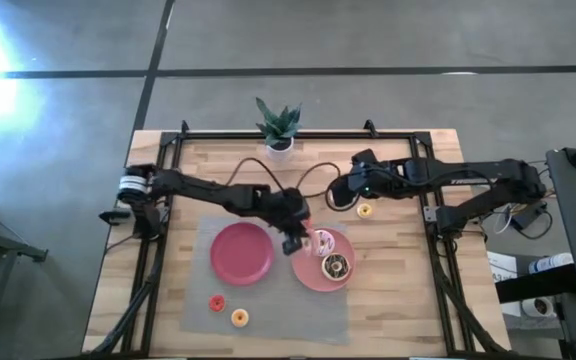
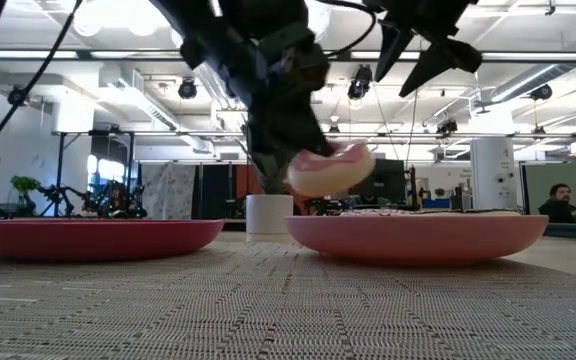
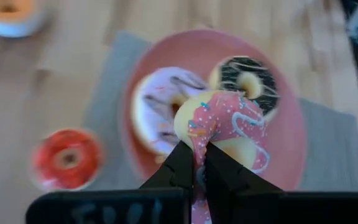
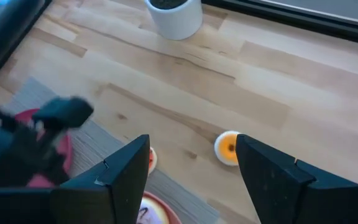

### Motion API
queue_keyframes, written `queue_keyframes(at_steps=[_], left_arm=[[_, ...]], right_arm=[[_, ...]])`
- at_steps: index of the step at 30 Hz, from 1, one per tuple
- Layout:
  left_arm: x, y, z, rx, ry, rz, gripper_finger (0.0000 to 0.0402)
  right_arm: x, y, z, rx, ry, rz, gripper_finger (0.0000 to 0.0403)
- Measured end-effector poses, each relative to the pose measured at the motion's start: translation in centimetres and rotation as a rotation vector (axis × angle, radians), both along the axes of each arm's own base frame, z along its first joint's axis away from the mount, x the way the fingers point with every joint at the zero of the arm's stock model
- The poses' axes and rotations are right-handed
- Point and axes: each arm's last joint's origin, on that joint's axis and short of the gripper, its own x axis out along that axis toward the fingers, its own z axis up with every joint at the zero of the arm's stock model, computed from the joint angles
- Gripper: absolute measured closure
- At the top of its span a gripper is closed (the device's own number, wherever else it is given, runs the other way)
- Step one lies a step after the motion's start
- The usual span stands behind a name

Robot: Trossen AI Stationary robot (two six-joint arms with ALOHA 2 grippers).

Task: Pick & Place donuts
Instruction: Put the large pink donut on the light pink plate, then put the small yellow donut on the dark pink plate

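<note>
My left gripper [image 1: 296,240] [image 3: 196,163] is shut on a pink sprinkled donut [image 3: 225,121] [image 2: 330,168] just above the pink plate [image 1: 313,277] [image 2: 418,236]. On that plate lie a pale pink drizzled donut [image 3: 157,106] and a chocolate donut [image 1: 336,266] [image 3: 247,79]. A tiny red donut [image 3: 67,158] sits on the mat beside the plate. My right gripper [image 1: 351,190] [image 4: 194,163] hangs open above the bare wood past the plate's far side, near a tiny orange donut [image 1: 364,210] [image 4: 227,148]. My left gripper pinches the pink sprinkled donut between its two fingers at the edge of the ring [image 3: 201,138], coming from above and slanting down. The donut is lifted clear, tilted, just over the pink plate and the donuts lying on it.
A red plate [image 1: 241,252] [image 2: 88,238] lies on the grey mat [image 1: 268,300] left of the pink one. Two tiny donuts, red [image 1: 216,301] and orange [image 1: 239,318], rest near the mat's near edge. A potted plant [image 1: 278,125] [image 4: 174,15] stands at the table's far edge.
</note>
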Motion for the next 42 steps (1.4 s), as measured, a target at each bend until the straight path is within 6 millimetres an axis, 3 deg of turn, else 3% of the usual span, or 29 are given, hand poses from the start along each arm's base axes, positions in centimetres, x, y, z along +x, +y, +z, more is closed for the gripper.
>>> queue_keyframes(at_steps=[6,10,20,29,36,42], left_arm=[[1.4,-2.9,-1.3,0.038,0.011,-0.113,0.0401],[1.7,-3.7,-2.4,0.043,0.036,-0.138,0.0385],[1.6,-3.8,-3.2,0.023,0.094,-0.124,0.0256],[-0.1,-3.1,-0.1,0.197,0.083,-0.07,0.023],[-2.4,-1.3,3.8,0.352,0.056,0.073,0.023],[-6.1,0.0,6.6,0.311,0.014,0.156,0.0229]], right_arm=[[-1.0,0.0,0.2,-0.013,0.035,-0.018,0.0172],[-1.1,0.0,0.2,-0.015,0.05,-0.018,0.0172],[-1.2,-0.1,-0.4,-0.017,0.07,-0.018,0.0172],[-1.5,-0.2,-1.8,0.045,0.112,-0.038,0.0172],[-3.6,-0.2,-7.0,0.334,0.299,-0.105,0.0172],[-5.3,-0.1,-10.7,0.393,0.396,-0.177,0.0172]])
